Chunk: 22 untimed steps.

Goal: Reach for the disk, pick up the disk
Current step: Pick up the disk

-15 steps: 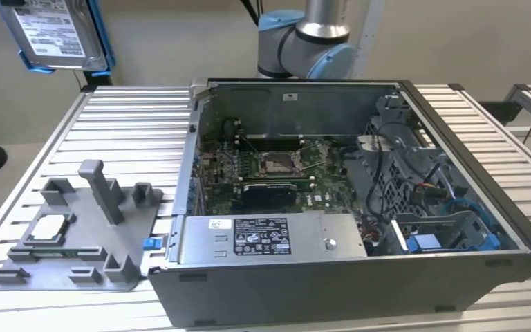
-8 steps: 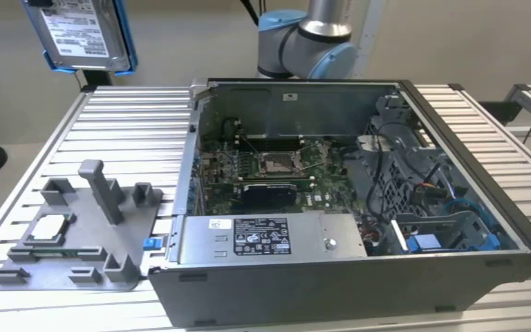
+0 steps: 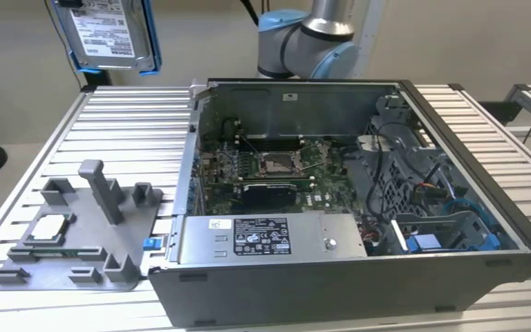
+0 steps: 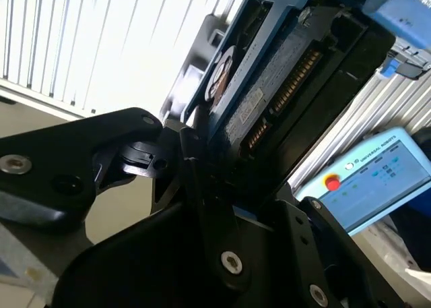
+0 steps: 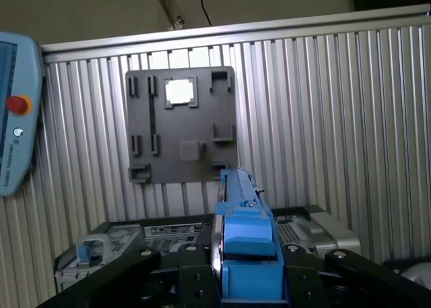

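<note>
End effector (image 5: 246,271) of mine is clamped on the disk (image 3: 113,33), held upright high over the surface (image 3: 127,121), well clear of the PC case (image 3: 339,283), so pick-up looks done imo; any next move needs firm grip, no tilt.

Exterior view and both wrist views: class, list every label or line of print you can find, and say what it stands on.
On the disk: white label, print too small to read.
On the power supply: sticker with lines and symbols, too small to read.
On the teach pendant: one line of maker's lettering, not quoted here.
</note>
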Each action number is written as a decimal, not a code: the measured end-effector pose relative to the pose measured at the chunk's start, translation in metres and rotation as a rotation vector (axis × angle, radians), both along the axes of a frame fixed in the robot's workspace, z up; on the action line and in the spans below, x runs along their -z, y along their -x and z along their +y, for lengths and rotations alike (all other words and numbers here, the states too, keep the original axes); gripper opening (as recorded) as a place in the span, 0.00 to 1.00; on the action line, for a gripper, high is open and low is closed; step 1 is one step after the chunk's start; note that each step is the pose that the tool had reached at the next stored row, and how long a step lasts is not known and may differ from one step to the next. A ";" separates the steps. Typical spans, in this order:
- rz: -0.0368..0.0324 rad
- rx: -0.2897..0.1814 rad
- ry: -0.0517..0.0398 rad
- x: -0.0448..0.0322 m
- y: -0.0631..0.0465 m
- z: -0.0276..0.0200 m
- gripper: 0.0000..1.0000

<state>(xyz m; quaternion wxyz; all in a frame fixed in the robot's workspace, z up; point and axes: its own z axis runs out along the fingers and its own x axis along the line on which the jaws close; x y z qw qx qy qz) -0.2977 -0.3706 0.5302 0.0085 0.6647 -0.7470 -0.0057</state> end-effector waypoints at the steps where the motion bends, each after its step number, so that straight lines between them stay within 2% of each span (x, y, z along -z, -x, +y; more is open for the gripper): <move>1: 0.0000 0.000 0.0000 0.0001 -0.004 0.0000 0.00; 22: 0.0001 0.000 0.0000 0.0010 -0.086 0.0000 0.00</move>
